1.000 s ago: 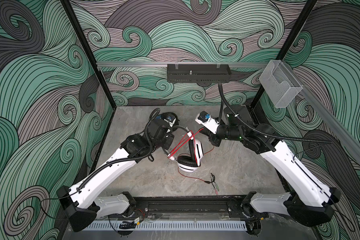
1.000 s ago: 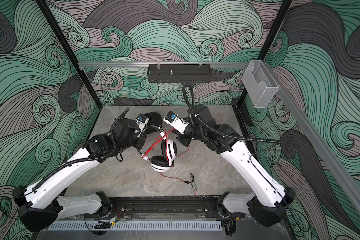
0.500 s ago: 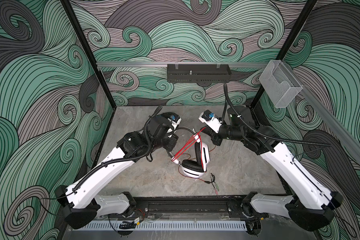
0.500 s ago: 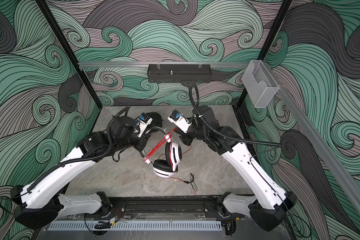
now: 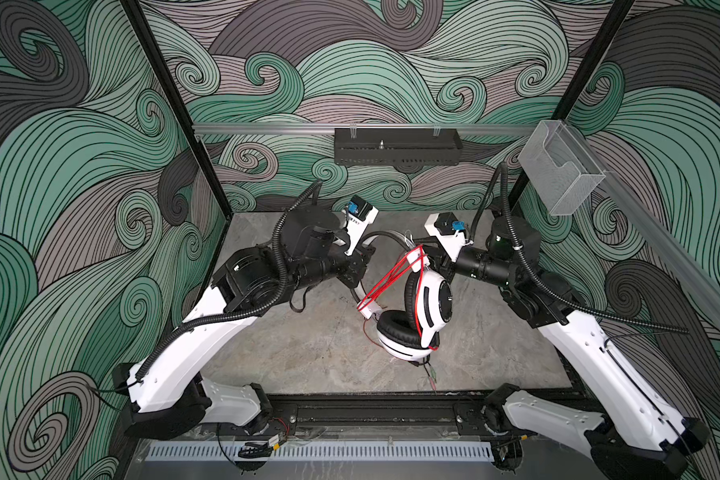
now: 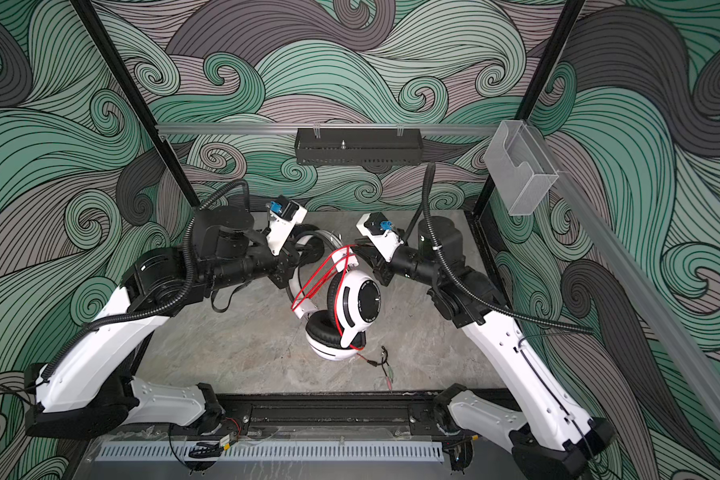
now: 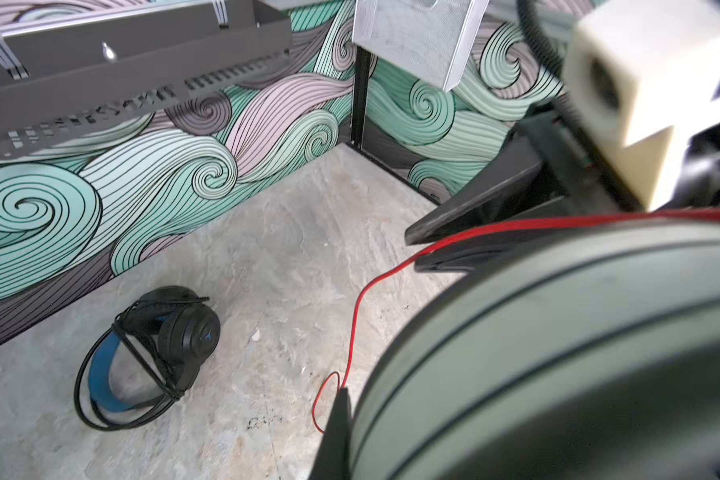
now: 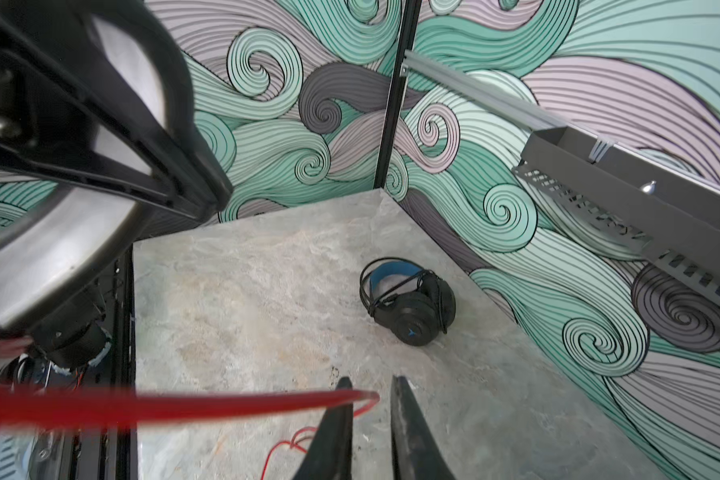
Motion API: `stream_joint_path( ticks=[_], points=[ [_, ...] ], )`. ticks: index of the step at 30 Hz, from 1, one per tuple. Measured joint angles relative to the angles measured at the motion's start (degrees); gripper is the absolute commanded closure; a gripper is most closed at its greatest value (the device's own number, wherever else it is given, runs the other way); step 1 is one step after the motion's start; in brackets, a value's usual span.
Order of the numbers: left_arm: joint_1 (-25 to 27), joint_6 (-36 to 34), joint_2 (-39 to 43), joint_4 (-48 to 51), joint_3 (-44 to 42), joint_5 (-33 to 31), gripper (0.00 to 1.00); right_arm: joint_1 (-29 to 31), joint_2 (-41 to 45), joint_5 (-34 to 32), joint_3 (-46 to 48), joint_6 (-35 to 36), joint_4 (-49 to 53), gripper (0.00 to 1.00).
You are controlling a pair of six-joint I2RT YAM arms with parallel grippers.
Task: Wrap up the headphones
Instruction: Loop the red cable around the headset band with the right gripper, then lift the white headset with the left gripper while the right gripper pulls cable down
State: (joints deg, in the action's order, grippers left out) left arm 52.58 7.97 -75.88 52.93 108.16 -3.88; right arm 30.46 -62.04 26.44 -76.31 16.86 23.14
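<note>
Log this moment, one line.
left hand: shut on white headset | right hand: open at red cord | black headset: wrapped

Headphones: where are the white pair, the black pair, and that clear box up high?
white headphones (image 5: pixel 431 303), in a top view, white ear-cup shell
black headphones (image 8: pixel 418 318), right wrist view, ear cup
clear box (image 5: pixel 566 178), in a top view, front wall

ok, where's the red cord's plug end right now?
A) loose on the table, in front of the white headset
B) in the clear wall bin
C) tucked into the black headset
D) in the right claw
A: the plug lies loose on the table, on the near side of the white headset, with nothing gripping it.
</note>
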Motion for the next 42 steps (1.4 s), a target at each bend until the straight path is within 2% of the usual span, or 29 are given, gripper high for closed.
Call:
stream_joint_path(
  ticks=[7, 13, 23, 31, 32, 36, 37, 42],
  points=[
    [0.1, 2.8, -2.4, -0.7, 5.1, 1.5, 1.0, -1.4, 1.3, 4.7, 7.0, -8.2, -12.5, 0.62],
    [0.1, 4.8, -4.8, -2.9, 8.5, 1.6, 1.0, -1.5, 1.3, 8.2, 14.7, -17.9, -24.1, 0.62],
    [-0.3, 10.1, -7.6, -9.7, 11.2, 1.6, 1.0, -1.4, 2.1, 10.6, 27.1, -26.8, -34.1, 0.63],
    [-1.3, 13.0, -9.7, -11.4, 13.0, 1.8, 1.0, -1.1, 1.0, 14.4, 32.4, -32.2, -40.5, 0.7],
    [-1.5, 13.4, -9.8, -11.5, 13.4, 1.8, 1.0, -1.0, 1.0, 14.7, 33.0, -32.4, -41.2, 0.73],
    [-2.4, 15.1, -9.9, -12.5, 13.9, 1.8, 1.0, -0.4, -0.4, 17.0, 33.9, -34.3, -43.6, 0.96],
    [-2.8, 15.6, -9.9, -12.6, 13.9, 1.8, 1.0, 0.0, -1.1, 17.7, 33.8, -34.4, -43.8, 0.99],
    [-6.2, 19.1, -9.9, -13.0, 13.0, 0.5, 1.0, 2.6, -1.6, 18.8, 33.3, -32.4, -41.3, 1.0]
  ],
)
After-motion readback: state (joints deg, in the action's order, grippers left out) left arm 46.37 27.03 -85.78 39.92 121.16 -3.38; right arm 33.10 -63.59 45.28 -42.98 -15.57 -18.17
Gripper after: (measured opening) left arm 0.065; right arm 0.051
